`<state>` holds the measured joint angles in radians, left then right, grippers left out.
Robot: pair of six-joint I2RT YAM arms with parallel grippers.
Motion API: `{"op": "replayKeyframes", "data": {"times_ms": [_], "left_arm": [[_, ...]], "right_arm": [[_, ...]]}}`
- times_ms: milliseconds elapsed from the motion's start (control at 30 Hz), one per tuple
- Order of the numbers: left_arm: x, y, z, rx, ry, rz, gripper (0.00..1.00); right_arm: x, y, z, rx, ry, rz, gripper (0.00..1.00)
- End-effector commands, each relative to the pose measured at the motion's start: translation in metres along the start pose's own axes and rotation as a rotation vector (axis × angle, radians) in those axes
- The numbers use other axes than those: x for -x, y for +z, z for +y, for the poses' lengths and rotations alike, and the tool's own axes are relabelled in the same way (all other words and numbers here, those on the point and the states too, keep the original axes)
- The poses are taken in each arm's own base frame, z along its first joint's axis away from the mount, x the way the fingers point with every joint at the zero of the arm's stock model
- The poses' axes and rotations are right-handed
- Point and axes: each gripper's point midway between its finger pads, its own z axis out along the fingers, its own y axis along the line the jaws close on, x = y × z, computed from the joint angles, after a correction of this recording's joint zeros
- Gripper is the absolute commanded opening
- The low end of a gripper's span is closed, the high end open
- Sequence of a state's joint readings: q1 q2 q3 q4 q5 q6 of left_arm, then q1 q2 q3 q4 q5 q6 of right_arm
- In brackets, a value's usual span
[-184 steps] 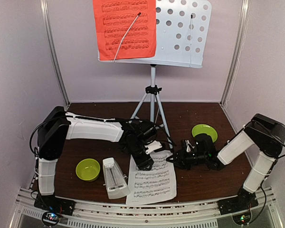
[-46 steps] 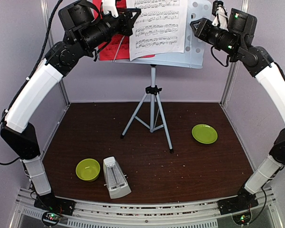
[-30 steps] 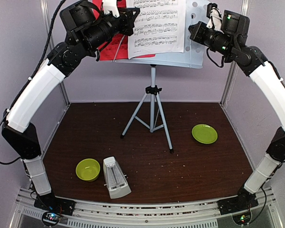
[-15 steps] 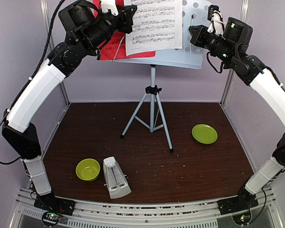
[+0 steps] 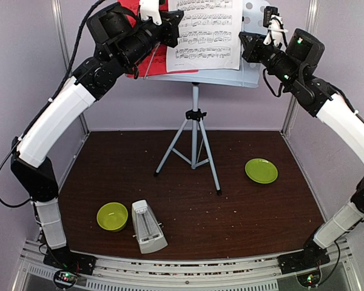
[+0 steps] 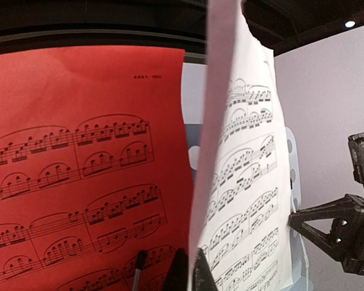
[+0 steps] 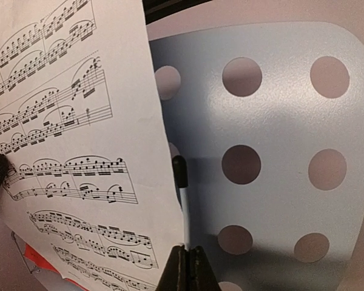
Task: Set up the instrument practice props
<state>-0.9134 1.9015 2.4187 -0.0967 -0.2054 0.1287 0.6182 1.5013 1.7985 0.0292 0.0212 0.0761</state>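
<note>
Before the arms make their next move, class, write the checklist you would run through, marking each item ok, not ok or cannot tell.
1. Grip of the left end effector on the white sheet: ok, shut on its left edge.
2. Grip of the right end effector on the wire clip of the stand: ok, shut on it.
3. Edge of the white sheet under that clip: not ok, it lies beside it.
4. White sheet flat against the stand: not ok, it bows outward in the left wrist view.
5. Seating of the red sheet on the stand: ok.
</note>
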Motion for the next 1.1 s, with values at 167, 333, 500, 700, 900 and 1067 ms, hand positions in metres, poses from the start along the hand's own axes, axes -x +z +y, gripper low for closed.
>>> {"op": "replayKeyframes", "data": {"times_ms": [167, 333, 500, 700, 900, 1067], "left_arm": [[0.008, 0.013, -0.017, -0.067, 0.014, -0.107, 0.0], [0.007, 0.015, -0.022, -0.087, 0.019, -0.116, 0.0], [0.022, 0.005, -0.013, -0.032, 0.01, -0.171, 0.0], [0.018, 0.008, -0.024, -0.071, 0.033, -0.163, 0.0], [0.032, -0.002, -0.018, 0.034, 0.125, -0.216, 0.0], [0.041, -0.011, -0.007, 0.097, 0.153, -0.238, 0.0]], "right_arm": [[0.009, -0.01, 0.002, 0.017, -0.047, -0.04, 0.0], [0.011, -0.014, 0.0, 0.009, -0.045, -0.057, 0.0], [0.013, -0.018, -0.008, -0.035, -0.037, -0.071, 0.0], [0.013, -0.02, -0.004, -0.009, -0.048, -0.08, 0.0], [0.014, -0.023, -0.008, -0.029, -0.059, -0.082, 0.0], [0.015, -0.026, -0.009, -0.034, -0.063, -0.083, 0.0]]}}
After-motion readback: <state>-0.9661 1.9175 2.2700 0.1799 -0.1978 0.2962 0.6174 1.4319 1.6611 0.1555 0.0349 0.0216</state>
